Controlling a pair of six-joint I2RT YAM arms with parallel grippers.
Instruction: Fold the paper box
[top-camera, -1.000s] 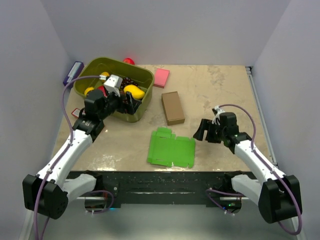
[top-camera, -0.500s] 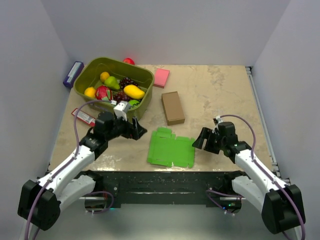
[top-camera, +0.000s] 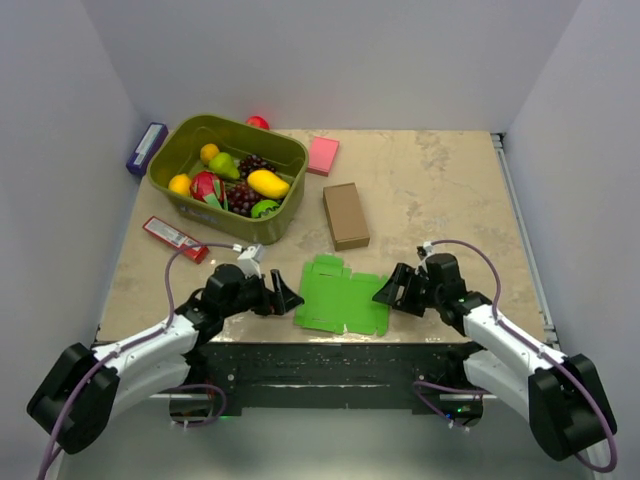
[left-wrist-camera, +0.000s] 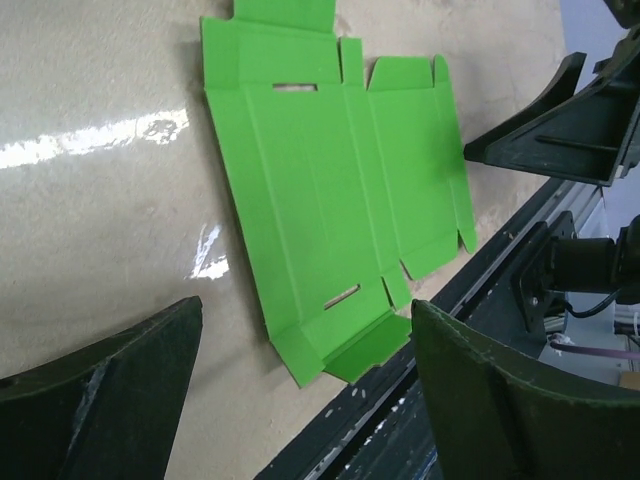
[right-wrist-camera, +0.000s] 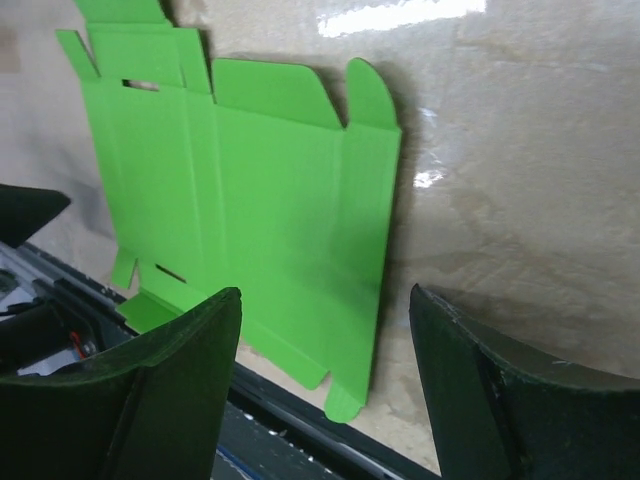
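one flat, creased green paper box (top-camera: 343, 298)

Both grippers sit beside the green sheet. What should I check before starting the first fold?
1. Paper box flat and unfolded on the table: ok.
2. Left gripper open, empty, at the sheet's left edge: ok.
3. Right gripper open, empty, at the sheet's right edge: ok.
4. Brown cardboard box apart from the sheet: ok.
5. Near flaps fully on the table, not overhanging its front edge: ok.
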